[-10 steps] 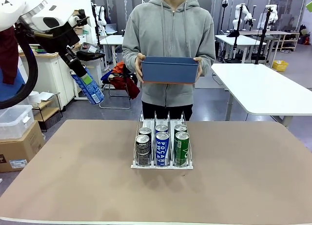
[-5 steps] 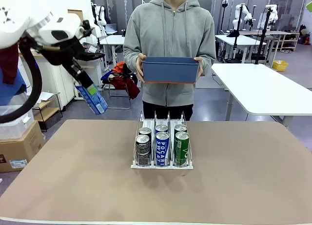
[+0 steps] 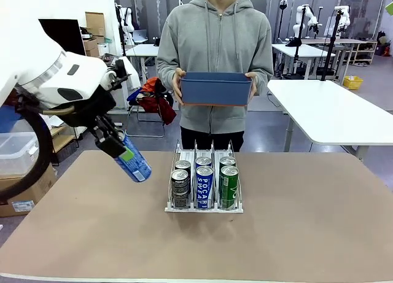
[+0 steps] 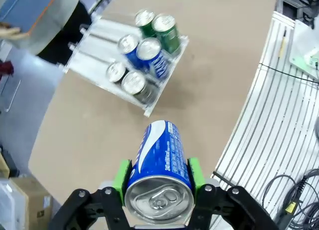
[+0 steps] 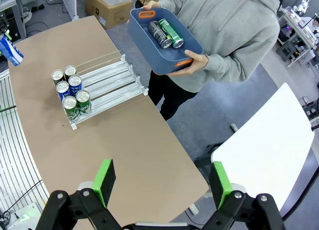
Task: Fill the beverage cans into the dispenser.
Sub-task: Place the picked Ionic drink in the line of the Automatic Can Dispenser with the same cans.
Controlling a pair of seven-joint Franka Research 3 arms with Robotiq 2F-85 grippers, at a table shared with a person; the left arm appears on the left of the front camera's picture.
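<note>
Left arm has dropped and swung inward since a sec ago, so the left gripper (image 3: 120,151) now carries its blue can (image 3: 136,166) low over the table (image 3: 307,221), near the dispenser (image 3: 204,208) on its left side but not touching it; person, bin and racked cans haven't budged. Jaws are clamped on the can's sides just below its silver top, green pads (image 4: 121,176) pressed flat to the wall. Can hangs tilted, base leading down twd the rack, prob. so it can be stood upright w/o regripping. Dispenser sits mid-table, 3 lanes w/ 2 cans each bunched at the robot-side end: dark pair (image 3: 180,186) left, blue pair (image 3: 204,185) centre, green pair (image 3: 228,185) right. Far halves of the lanes (image 5: 112,75) are bare, so a new can likely goes in behind, and the blue one belongs in the centre lane by colour, I'd judge. Person holds the blue bin (image 3: 215,89) w/ both hands at chest height across the table; 2 more cans (image 5: 165,33), one dark, one green, lie inside, prob. kept within reach for the next pick. Right gripper (image 5: 162,182) waits high up, jaws wide apart, holding nothing.
</note>
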